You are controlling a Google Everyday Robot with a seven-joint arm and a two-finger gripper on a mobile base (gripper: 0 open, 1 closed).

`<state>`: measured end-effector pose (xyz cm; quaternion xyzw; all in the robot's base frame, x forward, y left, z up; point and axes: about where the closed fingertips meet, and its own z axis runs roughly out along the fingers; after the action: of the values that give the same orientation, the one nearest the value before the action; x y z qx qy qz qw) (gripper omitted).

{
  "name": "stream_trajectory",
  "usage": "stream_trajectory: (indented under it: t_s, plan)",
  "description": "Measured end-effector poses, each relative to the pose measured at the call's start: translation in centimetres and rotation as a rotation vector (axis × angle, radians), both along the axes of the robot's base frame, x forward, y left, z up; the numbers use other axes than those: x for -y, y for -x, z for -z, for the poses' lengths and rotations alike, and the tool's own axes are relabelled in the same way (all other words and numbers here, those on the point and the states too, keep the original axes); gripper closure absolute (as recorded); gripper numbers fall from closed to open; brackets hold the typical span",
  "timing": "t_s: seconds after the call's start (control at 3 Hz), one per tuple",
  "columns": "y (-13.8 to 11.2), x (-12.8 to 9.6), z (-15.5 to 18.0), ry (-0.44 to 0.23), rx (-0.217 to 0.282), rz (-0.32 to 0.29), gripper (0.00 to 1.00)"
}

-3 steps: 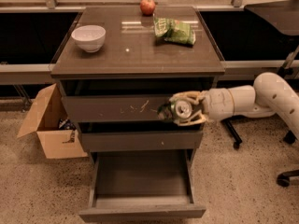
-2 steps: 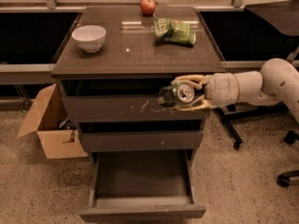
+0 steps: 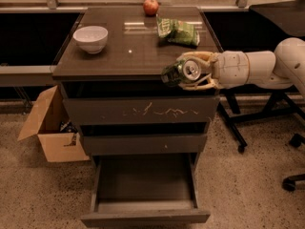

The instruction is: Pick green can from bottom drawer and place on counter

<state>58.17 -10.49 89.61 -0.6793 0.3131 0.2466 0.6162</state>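
Note:
My gripper (image 3: 189,71) is shut on the green can (image 3: 180,72), a small dark-green can with a silver top facing the camera. It holds the can tilted, at the front right edge of the counter (image 3: 124,49), just above the top drawer front. The white arm reaches in from the right. The bottom drawer (image 3: 145,190) is pulled open below and shows nothing inside.
On the counter stand a white bowl (image 3: 91,38) at the left, a red apple (image 3: 151,6) at the back and a green-and-white snack bag (image 3: 178,30) at the right. A cardboard box (image 3: 50,128) sits left of the cabinet. Office chair legs (image 3: 248,128) stand at the right.
The gripper has lifted the green can from in front of the scratched top drawer up to the counter's front right edge.

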Motion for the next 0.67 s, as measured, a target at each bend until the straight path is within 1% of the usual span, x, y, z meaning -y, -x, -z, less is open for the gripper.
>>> stream_trajectory:
  t_s: [0.33, 0.67]
  plan:
    - [-1.4, 0.2, -0.7, -0.033, -0.007, 0.015, 1.0]
    - [-3.8, 0.6, -2.5, -0.062, -0.034, 0.026, 1.0]
